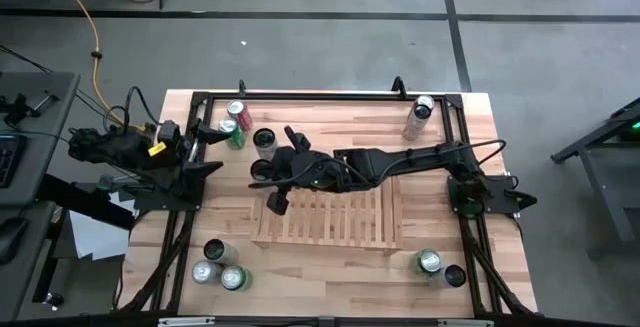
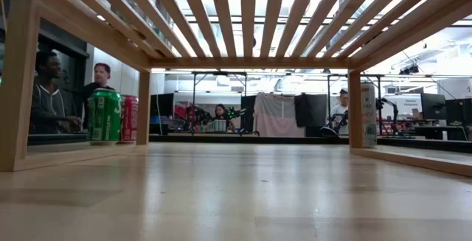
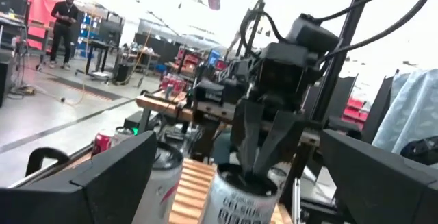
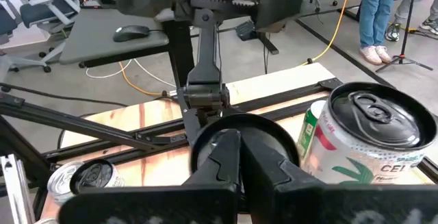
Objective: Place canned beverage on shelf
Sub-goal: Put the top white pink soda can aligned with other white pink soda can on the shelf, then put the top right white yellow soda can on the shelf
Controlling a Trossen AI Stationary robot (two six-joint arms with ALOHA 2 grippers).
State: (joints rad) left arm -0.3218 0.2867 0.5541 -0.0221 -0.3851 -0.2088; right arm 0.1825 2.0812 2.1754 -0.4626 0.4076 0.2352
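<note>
low view: green can point(image 2: 105, 116), shelf point(image 2: 243, 21)

My gripper point(image 3: 239, 183) stands spread wide, one dark finger point(image 3: 102, 179) at the lower left of the frame and the other at the lower right. Between them, at bottom centre, a silver can point(image 3: 241, 198) stands upright. The right gripper point(image 3: 263, 157) comes down from the upper centre, its dark fingers pinched together, their tips at the can's top. Just left of that can are the shelf's pale slats point(image 3: 190, 193) and another silver can point(image 3: 163, 176). Further left sits a red can point(image 3: 102, 142). At upper left a person point(image 3: 63, 27) stands in the room.
</note>
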